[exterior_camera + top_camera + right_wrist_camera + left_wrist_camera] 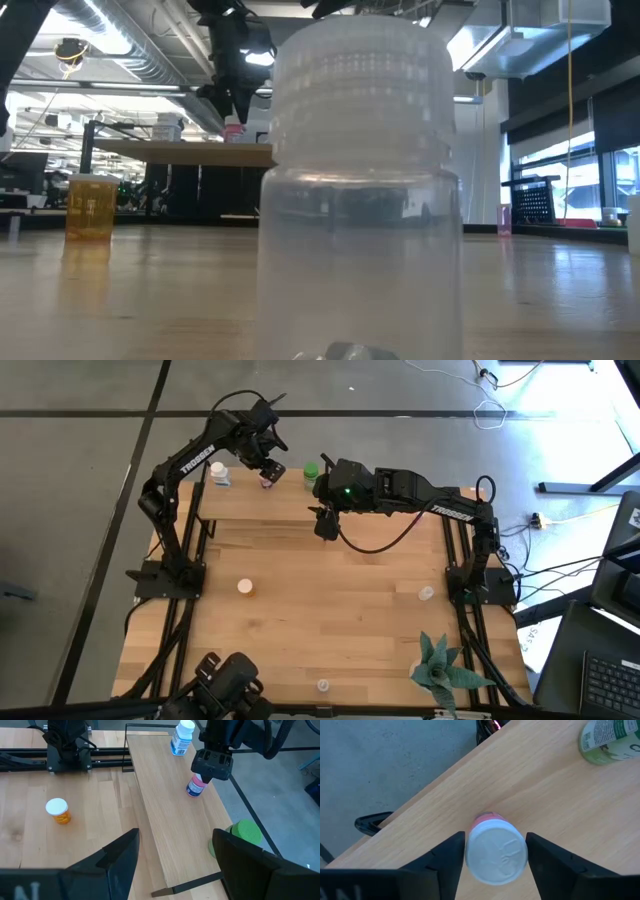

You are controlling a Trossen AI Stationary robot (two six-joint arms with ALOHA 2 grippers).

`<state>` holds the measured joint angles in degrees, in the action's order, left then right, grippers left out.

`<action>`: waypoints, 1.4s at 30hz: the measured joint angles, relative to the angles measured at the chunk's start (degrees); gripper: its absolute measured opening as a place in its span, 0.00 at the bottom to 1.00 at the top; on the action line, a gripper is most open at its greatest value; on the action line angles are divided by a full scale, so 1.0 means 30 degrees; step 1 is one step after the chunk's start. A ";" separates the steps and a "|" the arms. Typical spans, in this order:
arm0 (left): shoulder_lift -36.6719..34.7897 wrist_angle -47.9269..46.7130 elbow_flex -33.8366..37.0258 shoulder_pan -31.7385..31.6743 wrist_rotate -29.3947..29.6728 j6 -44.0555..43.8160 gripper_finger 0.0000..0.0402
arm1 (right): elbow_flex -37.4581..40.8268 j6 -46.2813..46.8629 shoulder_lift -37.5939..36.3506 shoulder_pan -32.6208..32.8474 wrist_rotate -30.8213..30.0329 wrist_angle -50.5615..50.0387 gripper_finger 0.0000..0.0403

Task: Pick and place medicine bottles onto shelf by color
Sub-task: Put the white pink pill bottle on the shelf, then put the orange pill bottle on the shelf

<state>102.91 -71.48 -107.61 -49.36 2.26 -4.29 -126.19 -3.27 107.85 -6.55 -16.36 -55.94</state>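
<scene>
Three bottles stand on the shelf (250,505): white-and-blue (220,475), green (311,473), and the pink bottle (267,479) between the left gripper's (268,472) parted fingers; orange bottle (245,588) and clear ones (427,594) remain on the tabletop; right gripper (325,525) gapes empty.

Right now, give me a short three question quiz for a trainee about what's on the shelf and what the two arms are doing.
1. True or false: the pink pill bottle with the white cap stands on the light wood shelf.
2. Which gripper is over that pink bottle? A) left gripper B) right gripper
3. Fill in: the orange pill bottle with the white cap stands on the ____, not on the shelf.

Key:
1. True. It stands upright between the left gripper's fingers, with one close on each side of the cap.
2. A. The right gripper waits open, near the green-capped bottle.
3. Wooden tabletop.
</scene>
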 joint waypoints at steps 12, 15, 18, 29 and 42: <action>0.0000 0.0015 0.0000 0.0000 0.0066 0.0001 0.61 | 0.0000 0.0023 0.0000 -0.0005 0.0000 0.0000 0.63; 0.0000 0.0036 0.0000 0.0000 0.0360 0.0007 0.65 | 0.0000 -0.0005 0.0000 -0.0001 0.0000 0.0000 0.63; -0.0034 0.0032 -0.0010 -0.0007 0.0578 0.0073 0.67 | 0.0000 0.0024 0.0000 -0.0005 0.0000 0.0000 0.63; -0.0051 -0.0809 -0.2407 0.0456 0.1514 0.0762 0.69 | 0.0000 0.0025 0.0000 -0.0003 0.0000 0.0006 0.63; -0.1852 -0.5941 -0.6154 0.2457 0.2070 0.1499 0.69 | 0.0000 -0.0001 0.0000 -0.0002 0.0003 0.0000 0.63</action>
<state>97.36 -89.31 -126.07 -41.99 8.47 0.20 -126.19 -3.28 107.85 -6.56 -16.35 -55.94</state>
